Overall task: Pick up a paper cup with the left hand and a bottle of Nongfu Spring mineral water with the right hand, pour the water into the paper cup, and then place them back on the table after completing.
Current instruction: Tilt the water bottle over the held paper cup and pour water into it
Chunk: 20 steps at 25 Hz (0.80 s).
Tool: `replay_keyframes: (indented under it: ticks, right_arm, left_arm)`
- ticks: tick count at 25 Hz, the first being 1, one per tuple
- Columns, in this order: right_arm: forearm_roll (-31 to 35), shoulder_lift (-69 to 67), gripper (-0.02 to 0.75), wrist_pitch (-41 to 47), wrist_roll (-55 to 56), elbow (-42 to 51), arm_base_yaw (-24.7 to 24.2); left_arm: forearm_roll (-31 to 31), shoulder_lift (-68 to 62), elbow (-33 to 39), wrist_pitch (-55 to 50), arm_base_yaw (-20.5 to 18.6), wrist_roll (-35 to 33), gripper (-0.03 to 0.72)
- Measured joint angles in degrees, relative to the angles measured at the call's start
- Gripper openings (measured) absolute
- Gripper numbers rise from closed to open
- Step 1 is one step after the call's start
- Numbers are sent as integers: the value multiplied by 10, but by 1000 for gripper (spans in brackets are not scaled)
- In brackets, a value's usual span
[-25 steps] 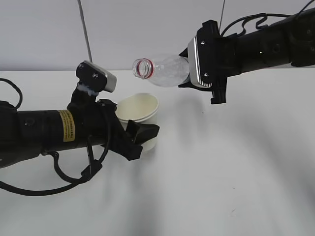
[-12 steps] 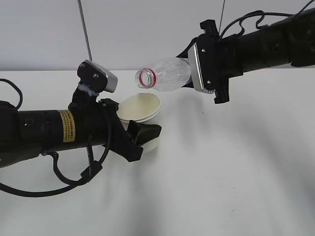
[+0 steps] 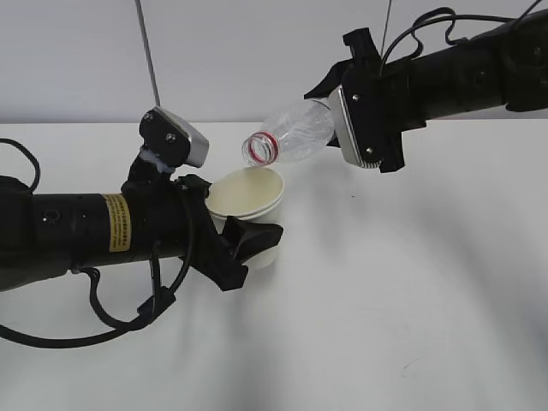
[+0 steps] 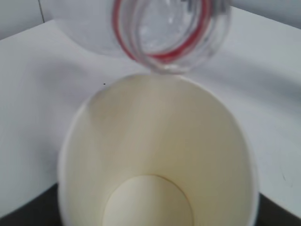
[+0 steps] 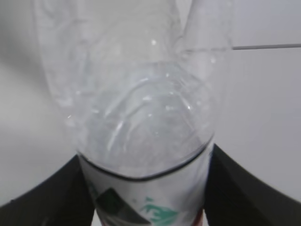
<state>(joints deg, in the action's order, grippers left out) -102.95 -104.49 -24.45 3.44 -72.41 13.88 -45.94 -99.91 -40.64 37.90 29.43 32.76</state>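
Observation:
My left gripper [image 3: 247, 233] is shut on a cream paper cup [image 3: 248, 193] and holds it upright above the white table [image 3: 411, 300]. In the left wrist view the cup [image 4: 155, 155] looks empty inside. My right gripper [image 3: 338, 116] is shut on a clear plastic bottle [image 3: 295, 133] with a red ring at its open neck. The bottle is tilted, mouth down to the left, just above the cup's rim. It also shows in the left wrist view [image 4: 162, 30] and the right wrist view [image 5: 141, 122]. I see no water flowing.
A thin grey pole [image 3: 147, 56] stands behind the left arm against the pale wall. A black cable [image 3: 111, 321] loops under the left arm over the table.
The right gripper has tilted the bottle further, and its mouth has dropped closer to the cup's rim. The left gripper with the cup has shifted slightly right.

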Motion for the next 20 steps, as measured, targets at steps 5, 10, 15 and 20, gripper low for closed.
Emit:
replay_keyframes:
  ticks: [5, 10, 15, 20]
  right_arm:
    - [0, 0, 447, 7, 0, -14, 0]
    - [0, 0, 447, 8, -24, -18, 0]
    - [0, 0, 447, 8, -49, -18, 0]
    - [0, 0, 447, 9, -64, -18, 0]
  left_arm:
    - [-21, 0, 0, 3, 0, 0, 419]
    - [-23, 0, 0, 3, 0, 0, 419]
    - [-25, 0, 0, 3, 0, 0, 418]
    - [-26, 0, 0, 11, 0, 0, 417]
